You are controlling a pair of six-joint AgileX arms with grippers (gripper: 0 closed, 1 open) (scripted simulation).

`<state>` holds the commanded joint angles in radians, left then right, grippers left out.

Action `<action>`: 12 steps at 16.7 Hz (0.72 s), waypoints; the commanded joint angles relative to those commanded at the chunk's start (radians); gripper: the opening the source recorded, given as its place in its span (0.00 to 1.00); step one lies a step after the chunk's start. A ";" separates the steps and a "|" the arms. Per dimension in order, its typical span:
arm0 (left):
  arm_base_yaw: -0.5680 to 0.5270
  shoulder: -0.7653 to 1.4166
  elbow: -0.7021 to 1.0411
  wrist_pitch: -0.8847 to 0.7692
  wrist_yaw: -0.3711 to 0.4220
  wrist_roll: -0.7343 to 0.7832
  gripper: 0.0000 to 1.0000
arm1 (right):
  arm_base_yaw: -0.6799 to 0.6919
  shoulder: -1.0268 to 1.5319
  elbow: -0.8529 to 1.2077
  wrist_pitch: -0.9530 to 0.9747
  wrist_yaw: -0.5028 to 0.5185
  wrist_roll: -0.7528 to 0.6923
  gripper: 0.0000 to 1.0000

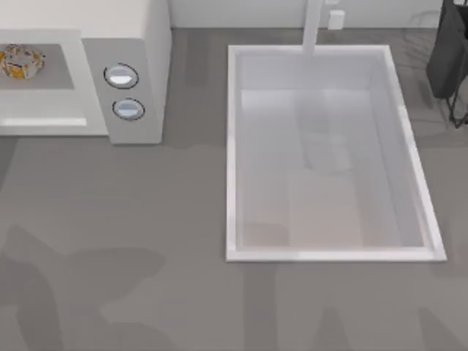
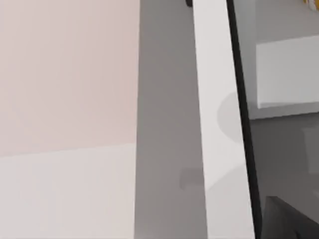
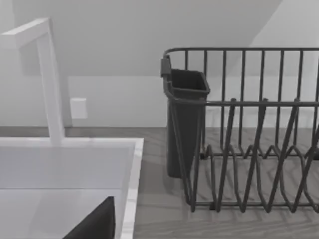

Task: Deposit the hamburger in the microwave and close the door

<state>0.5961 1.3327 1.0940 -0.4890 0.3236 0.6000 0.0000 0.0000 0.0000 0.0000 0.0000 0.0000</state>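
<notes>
The hamburger (image 1: 20, 61), a small pale lump with orange and yellow flecks, lies on the grey floor inside the microwave (image 1: 139, 29) at the table's far left. The two round knobs (image 1: 123, 77) face forward on its front panel. A white strip (image 1: 44, 121) runs along the front of the opening; I cannot tell whether it is the door. In the left wrist view a long white panel with a dark edge (image 2: 219, 124) passes close by, and a dark part of my left gripper (image 2: 291, 219) shows. A dark part of my right gripper (image 3: 94, 224) shows in front of the sink.
A white rectangular sink basin (image 1: 234, 146) with a white tap (image 1: 313, 25) takes up the table's middle and right. A dark wire dish rack (image 3: 249, 139) with a dark cup holder (image 3: 184, 119) stands at the far right. Bare grey counter (image 1: 117, 241) lies in front.
</notes>
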 joint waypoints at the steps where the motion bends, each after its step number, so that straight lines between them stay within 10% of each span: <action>1: 0.071 0.075 0.058 -0.050 0.044 0.045 0.00 | 0.000 0.000 0.000 0.000 0.000 0.000 1.00; 12: 0.456 0.431 0.305 -0.278 0.350 0.327 0.00 | 0.000 0.000 0.000 0.000 0.000 0.000 1.00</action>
<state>1.0521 1.7642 1.3989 -0.7668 0.6731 0.9265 0.0000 0.0000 0.0000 0.0000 0.0000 0.0000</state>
